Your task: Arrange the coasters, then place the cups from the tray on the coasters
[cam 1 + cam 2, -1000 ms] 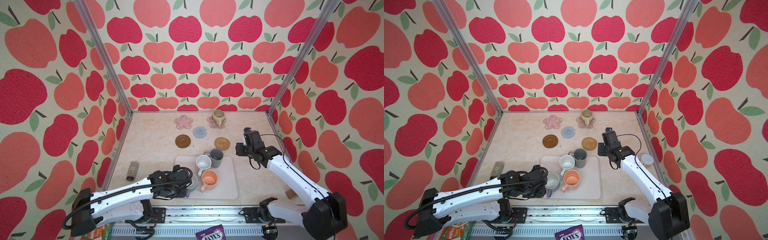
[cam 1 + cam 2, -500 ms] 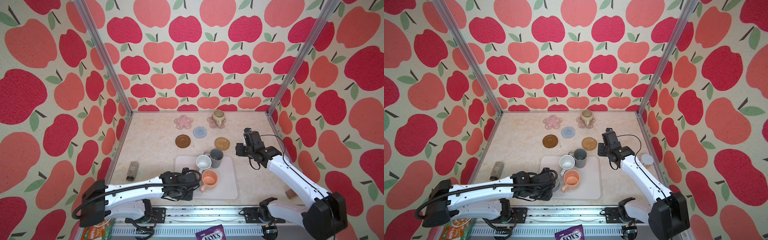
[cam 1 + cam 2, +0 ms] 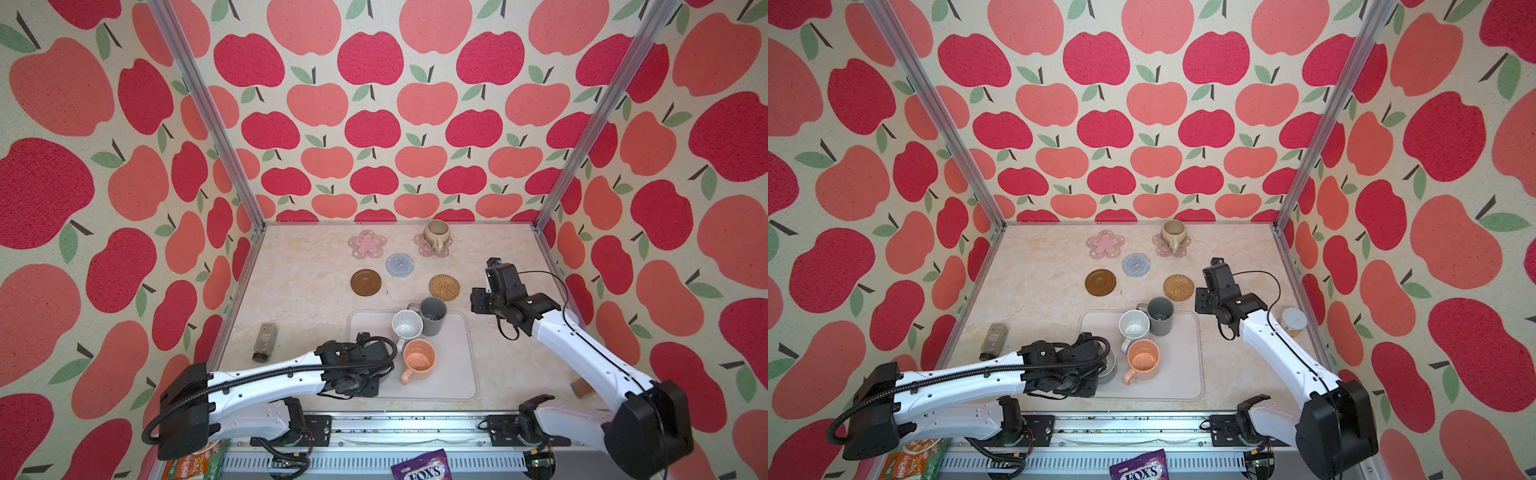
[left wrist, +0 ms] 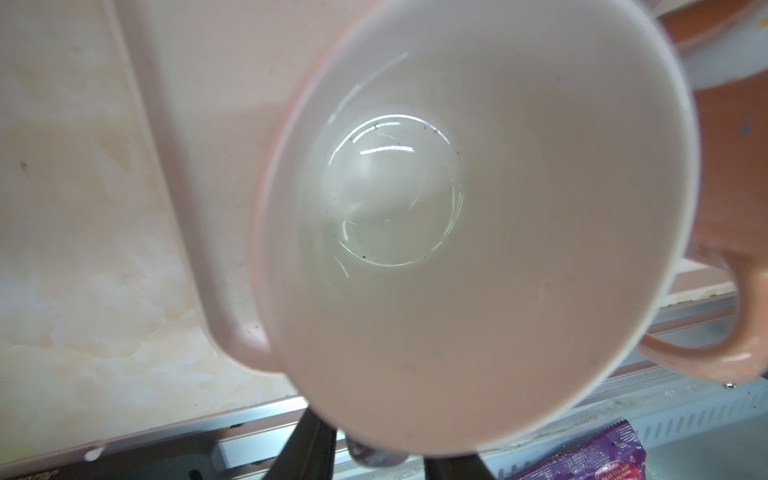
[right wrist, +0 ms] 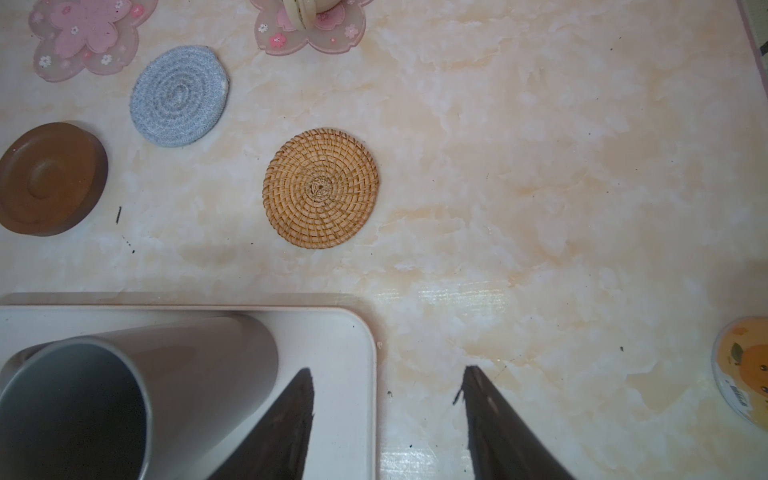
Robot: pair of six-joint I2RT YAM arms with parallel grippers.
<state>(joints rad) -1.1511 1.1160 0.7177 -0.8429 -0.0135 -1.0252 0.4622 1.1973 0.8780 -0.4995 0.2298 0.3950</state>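
Step in hand: pickup of second mug. Left gripper [image 4: 380, 451] low over lavender mug [image 4: 478, 208] at tray's [image 3: 455, 374] near-left corner; clamped or not, cannot tell. Right gripper [image 5: 386, 415] spread, empty, over tray's far-right corner. Beige mug [image 3: 436, 235] sits on flower coaster [image 3: 419, 244] beyond tray. Next calls for firm grip, straight lift clear of peach mug [image 3: 417, 359], carry to bare brown coaster [image 3: 365, 282].

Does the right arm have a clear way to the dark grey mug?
Likely yes: the right gripper, fingers open, hangs beside the dark grey mug, whose facing side is bare; the white mug sits on its other side.
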